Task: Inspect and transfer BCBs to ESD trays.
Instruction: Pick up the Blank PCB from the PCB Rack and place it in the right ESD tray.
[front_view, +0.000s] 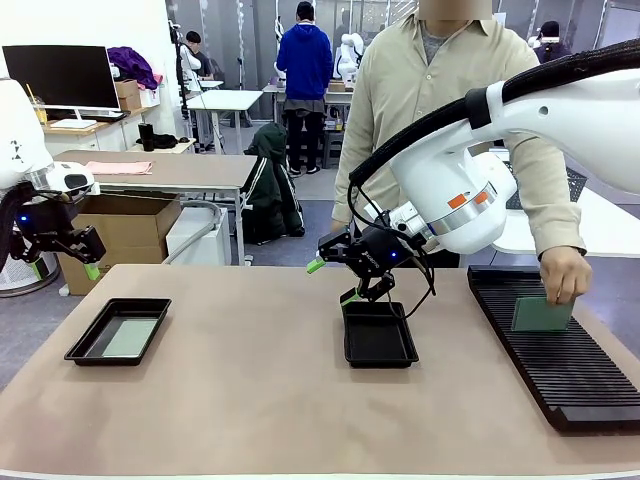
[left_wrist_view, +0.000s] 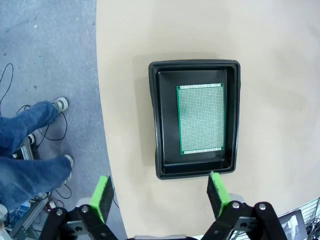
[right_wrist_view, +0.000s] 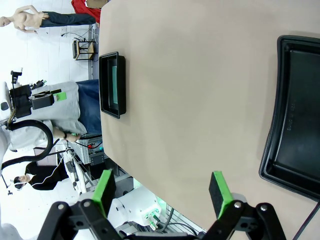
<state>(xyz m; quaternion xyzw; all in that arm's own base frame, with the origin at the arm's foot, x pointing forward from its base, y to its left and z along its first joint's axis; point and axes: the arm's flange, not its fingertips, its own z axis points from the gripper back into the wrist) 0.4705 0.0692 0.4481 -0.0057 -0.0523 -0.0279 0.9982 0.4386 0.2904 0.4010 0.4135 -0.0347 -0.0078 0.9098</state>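
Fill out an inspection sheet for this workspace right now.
Surface: beige table, flat, unmarked.
Job's things: left tray holds one board; middle tray empty; person's hand holds a second board on the ribbed rack.
Clutter: nothing seen.
Grippers: left gripper open, raised, facing the left tray; right gripper open, holding nothing, near the middle tray.
Cables: black cable loops at the right wrist; cords on the floor.
Surroundings: desks, cardboard box, people behind.
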